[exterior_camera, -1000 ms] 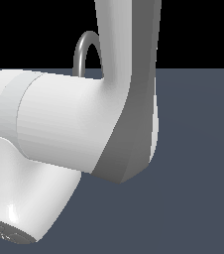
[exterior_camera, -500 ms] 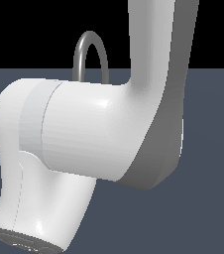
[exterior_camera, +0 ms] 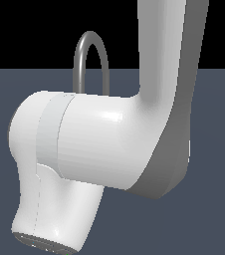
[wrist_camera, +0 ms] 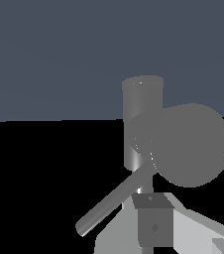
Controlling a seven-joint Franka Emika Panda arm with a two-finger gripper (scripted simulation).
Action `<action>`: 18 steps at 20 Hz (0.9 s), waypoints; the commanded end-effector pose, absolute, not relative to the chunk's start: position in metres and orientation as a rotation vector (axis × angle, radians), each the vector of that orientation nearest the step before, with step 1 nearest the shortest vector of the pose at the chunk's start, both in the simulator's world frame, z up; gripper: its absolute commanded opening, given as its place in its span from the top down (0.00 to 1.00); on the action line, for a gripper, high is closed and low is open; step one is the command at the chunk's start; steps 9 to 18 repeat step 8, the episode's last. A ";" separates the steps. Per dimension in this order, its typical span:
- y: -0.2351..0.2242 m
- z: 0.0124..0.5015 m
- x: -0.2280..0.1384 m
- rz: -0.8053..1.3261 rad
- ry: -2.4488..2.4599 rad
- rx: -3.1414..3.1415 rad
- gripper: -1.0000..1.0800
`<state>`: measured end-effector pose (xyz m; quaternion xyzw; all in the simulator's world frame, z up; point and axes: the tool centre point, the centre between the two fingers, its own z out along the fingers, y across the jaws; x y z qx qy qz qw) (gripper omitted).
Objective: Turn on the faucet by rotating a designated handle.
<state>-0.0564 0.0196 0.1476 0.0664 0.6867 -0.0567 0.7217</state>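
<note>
Faucet (exterior_camera: 90, 55): grey matte metal; only the arch of its thin gooseneck spout shows in the exterior view, rising behind the arm. In the wrist view, its thick cylindrical base (wrist_camera: 142, 99) appears close up. Handle (wrist_camera: 115, 201): thin grey lever, projecting slantwise from the base, partly overlapped by a rounded grey body.

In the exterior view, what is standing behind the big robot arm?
Behind the robot arm only the top arch of the faucet shows. Its base and handle are covered by the arm in this view.
</note>
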 end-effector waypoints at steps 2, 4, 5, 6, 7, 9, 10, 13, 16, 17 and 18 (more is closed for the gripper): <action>-0.004 0.117 -0.065 -0.165 1.561 0.170 1.00; -0.011 0.111 -0.066 -0.174 1.562 0.177 1.00; -0.015 0.108 -0.067 -0.179 1.562 0.181 1.00; -0.018 0.104 -0.067 -0.183 1.562 0.185 1.00; -0.021 0.102 -0.068 -0.188 1.563 0.188 1.00; -0.021 0.102 -0.068 -0.188 1.563 0.188 1.00; -0.021 0.102 -0.068 -0.188 1.563 0.188 1.00; -0.021 0.102 -0.068 -0.188 1.563 0.188 1.00; -0.021 0.102 -0.068 -0.188 1.563 0.188 1.00; -0.021 0.102 -0.068 -0.188 1.563 0.188 1.00; -0.021 0.102 -0.068 -0.188 1.563 0.188 1.00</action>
